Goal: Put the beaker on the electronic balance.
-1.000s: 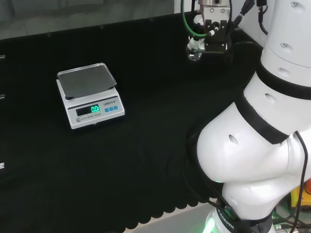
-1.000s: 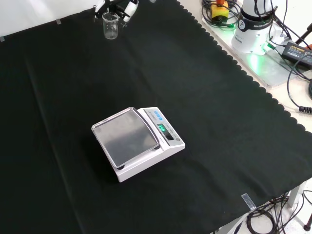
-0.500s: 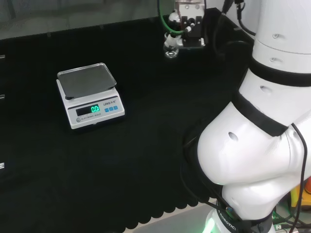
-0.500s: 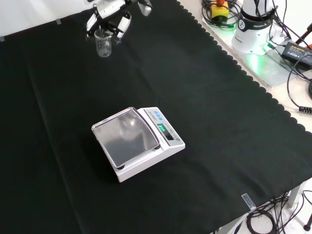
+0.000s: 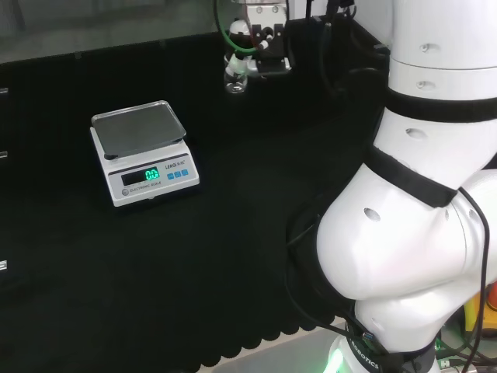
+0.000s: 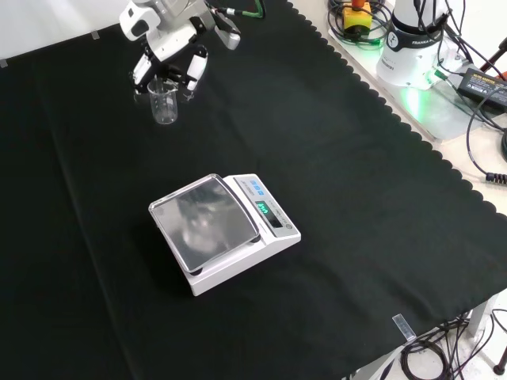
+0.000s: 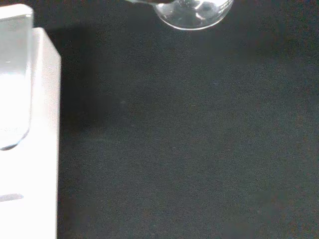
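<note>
A small clear glass beaker (image 6: 163, 102) hangs above the black cloth, with the hand (image 6: 168, 49) shut on its upper part. In the head view the beaker (image 5: 235, 76) is below the hand (image 5: 260, 43), to the right of and beyond the balance. The white electronic balance (image 6: 224, 229) with a steel pan (image 5: 137, 127) and lit green display stands mid-cloth with nothing on the pan. In the wrist view the beaker's round base (image 7: 194, 11) shows close up, and the balance's white body (image 7: 35, 149) lies to one side.
The arm's big white links (image 5: 419, 194) stand at the head view's right. In the front view, the arm's base (image 6: 412, 39), cables and a power brick (image 6: 479, 79) lie beyond the cloth's scalloped edge at top right.
The hand has carried the beaker toward the balance: leftward in the head view, down and slightly left in the front view. The balance has not moved.
</note>
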